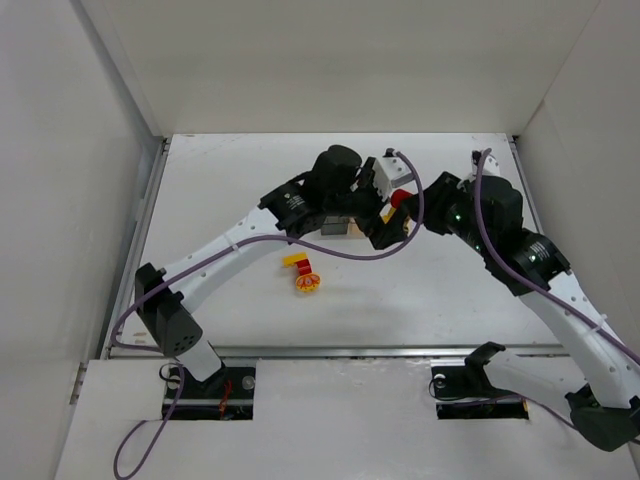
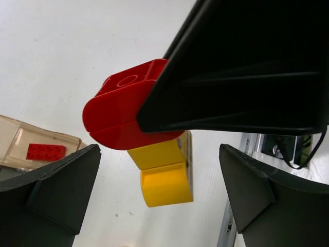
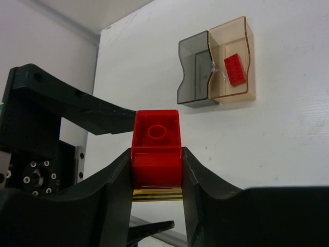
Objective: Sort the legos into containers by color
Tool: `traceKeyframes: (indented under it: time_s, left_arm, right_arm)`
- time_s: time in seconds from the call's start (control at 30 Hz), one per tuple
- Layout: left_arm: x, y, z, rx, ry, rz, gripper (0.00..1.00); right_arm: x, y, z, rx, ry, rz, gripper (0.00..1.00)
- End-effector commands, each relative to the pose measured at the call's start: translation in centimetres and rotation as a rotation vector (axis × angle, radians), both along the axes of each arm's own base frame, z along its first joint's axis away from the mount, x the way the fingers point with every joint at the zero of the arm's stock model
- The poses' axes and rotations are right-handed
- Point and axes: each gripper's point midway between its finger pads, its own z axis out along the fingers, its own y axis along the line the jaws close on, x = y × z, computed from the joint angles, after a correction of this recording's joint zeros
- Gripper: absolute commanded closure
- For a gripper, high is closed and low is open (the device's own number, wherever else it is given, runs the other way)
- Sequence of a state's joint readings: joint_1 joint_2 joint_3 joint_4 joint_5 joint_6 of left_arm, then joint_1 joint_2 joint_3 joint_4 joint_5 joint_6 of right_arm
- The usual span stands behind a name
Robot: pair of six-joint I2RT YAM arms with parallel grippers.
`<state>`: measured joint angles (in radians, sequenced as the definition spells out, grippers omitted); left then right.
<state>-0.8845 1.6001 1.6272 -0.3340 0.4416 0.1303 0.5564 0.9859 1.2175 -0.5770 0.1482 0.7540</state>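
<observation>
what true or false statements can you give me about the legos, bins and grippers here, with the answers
1. The right gripper is clamped on a red lego with a yellow piece stuck beneath it. True.
2. The left gripper is shut on that yellow piece. False: its jaws stand wide open, one on either side of the stack.
3. A red brick lies in the dark grey bin. False: it lies in the tan bin; the grey one looks empty.
4. Three legos, one yellow, one red and one round and patterned, lie on the table outside the bins. True.
</observation>
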Motion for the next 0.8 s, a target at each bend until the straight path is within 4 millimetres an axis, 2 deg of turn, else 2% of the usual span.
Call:
traceKeyframes:
  time_s: [0.0,0.17,0.27,0.3,0.4,0.43,0.47,0.5,0.57,0.6,0.7,0.77]
  left_arm:
    - [0.5,0.6,0.7,0.007,-0.053,0.061,0.0]
    - [0.5,0.1,1.5,-0.025,-0.079,0.041,0.0]
    - [0.9,0.0,1.0,-0.009,-0.095,0.044,0.05]
    - [0.9,0.1,1.0,-0.006,-0.103,0.041,0.14]
    - [0.7,0.0,1.0,-0.01,-0.099,0.03,0.33]
    - [0.5,-0.1,1.1,-0.013,-0.095,0.017,0.39]
    - [0.7,-0.3,0.7,-0.004,-0.097,0.013,0.5]
    - [0.2,-0.3,0.5,-0.003,-0.083,-0.009,0.54]
    - [-0.2,-0.3,0.3,0.003,-0.079,-0.03,0.62]
    - [-0.2,-0.3,0.3,0.003,-0.079,-0.03,0.69]
    - [-0.4,-0.4,0.3,-0.001,-0.075,-0.041,0.76]
    - [-0.5,-0.3,0.0,0.005,-0.074,-0.053,0.89]
  right_arm:
    - [0.0,-0.1,2.1,0.079,-0.054,-0.032,1.0]
    - [-0.7,1.1,1.3,0.104,-0.018,0.012,1.0]
    - [-0.9,1.0,1.1,0.111,-0.014,0.009,1.0]
    - [-1.1,0.9,1.4,0.117,-0.022,0.009,1.0]
    - [-1.3,1.3,0.7,0.116,-0.007,0.032,1.0]
    - [-1.5,1.4,1.2,0.129,-0.02,0.044,1.0]
    - [-1.5,1.4,0.7,0.123,-0.011,0.044,1.0]
    - [-1.8,1.5,1.0,0.138,-0.013,0.05,1.0]
    - [-1.7,1.6,0.2,0.132,-0.003,0.05,1.0]
    - [-1.8,1.5,0.8,0.144,-0.022,0.051,1.0]
    - [-2.0,1.5,1.0,0.16,-0.025,0.058,1.0]
    - [-2.1,1.7,1.0,0.162,-0.023,0.068,1.0]
